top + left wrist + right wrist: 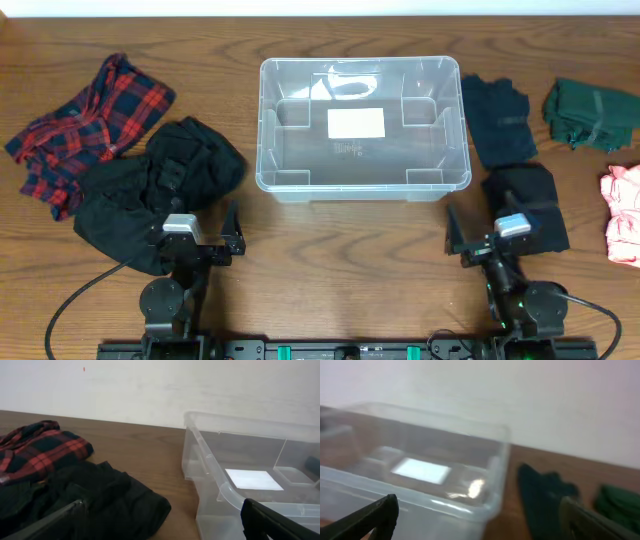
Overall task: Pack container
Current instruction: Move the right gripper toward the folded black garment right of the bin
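Flanking container (266, 120): black garment (160, 190), navy garment (497, 120).

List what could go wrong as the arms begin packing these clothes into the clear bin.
1. The black garment on the left lies against the plaid shirt, so picking one may drag the other along.
2. The container looks loose on the table; cloth catching its rim could shove it.
3. The pink garment lies at the far right, partly out of the overhead view, so reaching it may be awkward.
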### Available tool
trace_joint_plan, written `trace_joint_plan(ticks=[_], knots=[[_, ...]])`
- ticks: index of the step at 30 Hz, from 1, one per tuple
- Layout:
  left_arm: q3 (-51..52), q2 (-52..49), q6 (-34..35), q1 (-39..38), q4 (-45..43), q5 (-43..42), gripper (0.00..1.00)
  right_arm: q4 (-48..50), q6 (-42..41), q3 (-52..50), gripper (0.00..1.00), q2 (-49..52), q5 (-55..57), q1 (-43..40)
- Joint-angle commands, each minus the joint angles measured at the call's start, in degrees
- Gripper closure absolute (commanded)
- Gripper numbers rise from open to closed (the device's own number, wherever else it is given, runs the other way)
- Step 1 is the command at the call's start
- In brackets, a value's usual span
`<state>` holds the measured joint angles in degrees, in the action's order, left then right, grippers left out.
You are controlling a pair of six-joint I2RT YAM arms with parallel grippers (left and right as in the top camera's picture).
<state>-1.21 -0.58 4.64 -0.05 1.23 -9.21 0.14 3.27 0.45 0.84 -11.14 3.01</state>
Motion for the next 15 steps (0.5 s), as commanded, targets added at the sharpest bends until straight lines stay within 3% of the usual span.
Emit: trace_joint_plan(ticks=[1, 7, 15], knots=[[1.0, 0.2, 0.1, 0.3, 1.9, -0.8, 0.02, 2.5, -5.7, 0.9, 0.01, 0.4, -6.3, -0.4], [1.0, 0.2, 0.1, 0.3, 1.9, -0.8, 0.02, 0.1, -9.4, 12.5, 0.01, 11.0, -8.0, -0.4], [1.0, 0.2, 0.1, 0.3, 1.9, -0.8, 0.02, -13.7, -9.3, 37.4, 0.01, 39.9, -15.8, -0.4]])
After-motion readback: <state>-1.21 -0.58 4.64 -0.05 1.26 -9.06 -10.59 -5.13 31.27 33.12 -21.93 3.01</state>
